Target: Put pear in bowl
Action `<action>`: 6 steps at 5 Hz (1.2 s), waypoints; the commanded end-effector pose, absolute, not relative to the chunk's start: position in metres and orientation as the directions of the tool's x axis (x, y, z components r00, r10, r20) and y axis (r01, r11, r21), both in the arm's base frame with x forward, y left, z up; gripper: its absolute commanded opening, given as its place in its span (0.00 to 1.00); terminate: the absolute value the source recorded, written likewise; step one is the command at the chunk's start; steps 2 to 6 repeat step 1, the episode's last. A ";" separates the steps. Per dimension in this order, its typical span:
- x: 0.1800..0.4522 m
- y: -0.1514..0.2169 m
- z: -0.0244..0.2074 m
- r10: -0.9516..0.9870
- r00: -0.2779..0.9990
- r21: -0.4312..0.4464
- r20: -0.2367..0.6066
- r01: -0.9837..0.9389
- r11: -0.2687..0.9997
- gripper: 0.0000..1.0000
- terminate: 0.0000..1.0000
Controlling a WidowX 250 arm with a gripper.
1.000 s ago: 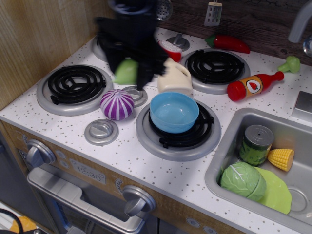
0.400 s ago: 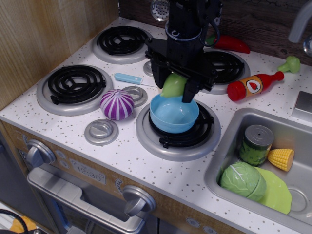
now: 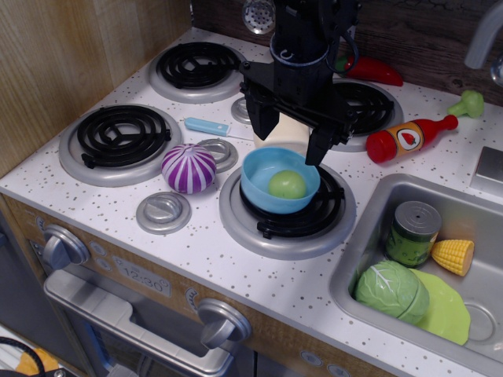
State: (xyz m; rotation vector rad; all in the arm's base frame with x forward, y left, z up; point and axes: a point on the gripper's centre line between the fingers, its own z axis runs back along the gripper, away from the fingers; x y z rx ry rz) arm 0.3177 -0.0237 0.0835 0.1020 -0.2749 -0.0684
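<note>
The light-green pear point(image 3: 288, 184) lies inside the light-blue bowl point(image 3: 261, 171), which sits on the front right burner point(image 3: 288, 210). My black gripper point(image 3: 291, 144) hangs just above and behind the bowl. Its fingers point(image 3: 318, 146) are spread wide apart and hold nothing.
A purple onion point(image 3: 189, 168) sits left of the bowl. A cream jug point(image 3: 284, 134) is behind the bowl, partly hidden by the gripper. A red ketchup bottle point(image 3: 409, 138), red pepper point(image 3: 373, 71) and blue item point(image 3: 207, 126) lie on the stove. The sink point(image 3: 369, 259) holds a cabbage, plate, can and corn.
The gripper moved from the left to above the bowl with the pear, then opened. The pear dropped out of the fingers into the bowl.
</note>
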 end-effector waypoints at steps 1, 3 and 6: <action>0.319 -0.024 0.089 -0.087 0.954 0.109 0.287 0.057 0.992 1.00 1.00; 0.319 -0.024 0.089 -0.087 0.954 0.109 0.287 0.057 0.992 1.00 1.00; 0.319 -0.024 0.089 -0.087 0.954 0.109 0.287 0.057 0.992 1.00 1.00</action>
